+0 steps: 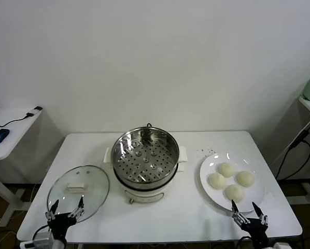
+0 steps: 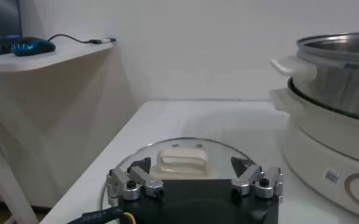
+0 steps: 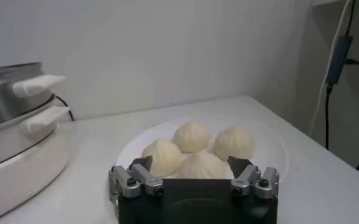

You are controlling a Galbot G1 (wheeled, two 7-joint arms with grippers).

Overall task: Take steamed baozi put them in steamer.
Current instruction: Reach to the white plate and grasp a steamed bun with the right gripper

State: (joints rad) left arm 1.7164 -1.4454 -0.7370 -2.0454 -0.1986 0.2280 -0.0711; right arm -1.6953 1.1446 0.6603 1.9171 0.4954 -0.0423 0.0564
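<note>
Several cream-white steamed baozi (image 1: 230,180) (image 3: 191,136) lie on a white plate (image 1: 208,165) at the table's right. The shiny steel steamer (image 1: 145,157) (image 2: 337,70) (image 3: 8,97), with its perforated tray bare, stands mid-table on a white base. My right gripper (image 1: 247,210) (image 3: 190,163) hangs open at the front edge, just short of the plate, with nothing between its fingers. My left gripper (image 1: 66,206) (image 2: 192,164) is open over the near rim of the glass lid, holding nothing.
A round glass lid (image 1: 78,192) (image 2: 179,159) with a cream handle lies flat at the front left. A side desk (image 1: 10,127) with a blue mouse stands to the left. Cables (image 1: 295,148) hang at the right.
</note>
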